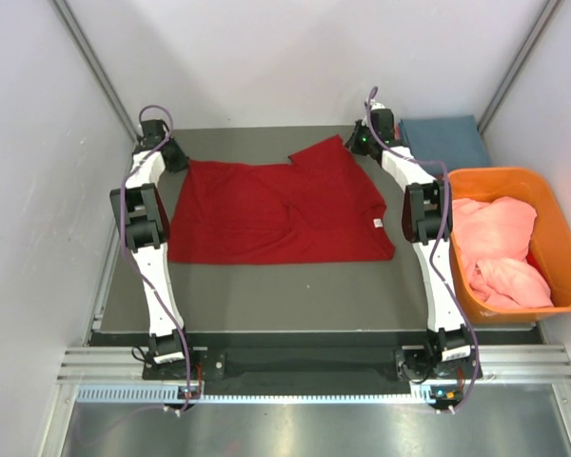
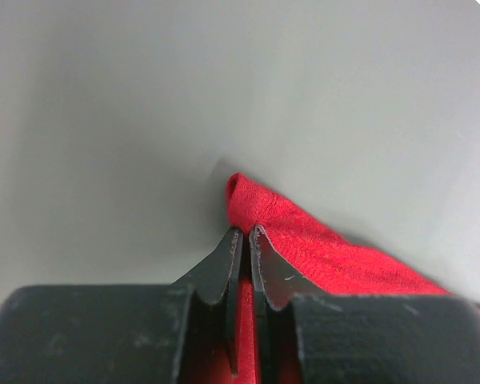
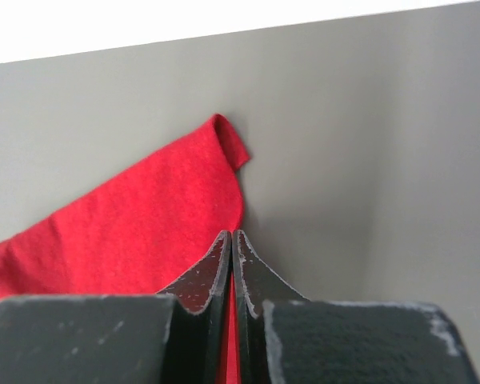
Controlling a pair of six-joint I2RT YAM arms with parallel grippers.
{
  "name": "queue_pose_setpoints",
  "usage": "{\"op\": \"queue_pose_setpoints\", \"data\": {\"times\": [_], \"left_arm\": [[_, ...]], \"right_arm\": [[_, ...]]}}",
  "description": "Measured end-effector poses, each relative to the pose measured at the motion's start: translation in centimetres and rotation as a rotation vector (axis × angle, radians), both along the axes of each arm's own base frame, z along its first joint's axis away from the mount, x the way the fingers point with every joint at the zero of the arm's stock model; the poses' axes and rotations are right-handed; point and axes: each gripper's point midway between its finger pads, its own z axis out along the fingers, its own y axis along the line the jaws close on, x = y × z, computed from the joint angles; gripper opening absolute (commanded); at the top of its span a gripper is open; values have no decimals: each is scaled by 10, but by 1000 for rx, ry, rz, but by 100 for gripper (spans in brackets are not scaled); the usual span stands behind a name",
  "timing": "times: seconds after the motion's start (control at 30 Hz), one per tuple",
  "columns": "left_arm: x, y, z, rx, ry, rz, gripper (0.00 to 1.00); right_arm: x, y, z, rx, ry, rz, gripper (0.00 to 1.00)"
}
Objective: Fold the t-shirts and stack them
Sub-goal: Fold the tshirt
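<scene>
The deep red t-shirt (image 1: 276, 214) lay spread flat on the grey table (image 1: 295, 295) between the arms. The left gripper (image 2: 246, 232) was pinched tight on its far left corner, and the right gripper (image 3: 230, 234) on its far right corner. A salmon-pink t-shirt (image 1: 500, 243) sat crumpled in the orange tub (image 1: 558, 238), with a blue t-shirt (image 1: 443, 141) folded behind it.

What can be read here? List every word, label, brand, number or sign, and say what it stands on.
No text can be read in any view.
White neck label on the red t-shirt: too small to read.
Orange tub, pink t-shirt, blue t-shirt: no markings visible.
</scene>
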Motion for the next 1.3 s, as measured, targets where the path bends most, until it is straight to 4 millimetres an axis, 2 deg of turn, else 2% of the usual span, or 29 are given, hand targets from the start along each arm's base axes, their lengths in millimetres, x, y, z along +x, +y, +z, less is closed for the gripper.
{"op": "queue_pose_setpoints", "data": {"times": [0.07,0.17,0.2,0.3,0.4,0.7,0.8,0.9,0.93,0.97,1.03,1.13,1.23,1.3], "left_arm": [[0,2,0,1,0,2,15],[0,4,0,2,-2,4,31],[0,5,1,4,-5,4,33],[2,7,3,6,-16,6,37],[3,8,4,0,-22,1,39],[3,4,5,-22,-31,-24,34],[4,2,5,-30,-33,-31,28],[7,-1,3,-41,-42,-42,15],[7,-1,3,-45,-42,-45,7],[7,-2,3,-49,-43,-46,2],[7,-3,4,-53,-45,-54,0],[8,-4,5,-56,-49,-60,0],[8,-5,6,-59,-52,-66,0],[8,-6,6,-62,-53,-69,0]], "right_arm": [[0,-1,-2,-8,0,1,0],[0,-1,-2,-11,-1,4,21],[0,-1,-2,-8,0,2,30],[-1,-1,-2,0,4,4,35],[-1,0,-2,13,9,6,36],[-6,8,1,65,26,36,32],[-7,9,1,70,30,43,29],[-8,10,0,73,37,47,28],[-9,10,0,74,39,47,28],[-9,10,-1,74,42,48,28],[-9,10,-2,72,45,47,27],[-10,9,-2,70,48,45,21],[-10,9,-3,66,52,45,0],[-11,8,-4,64,56,40,0]]}}
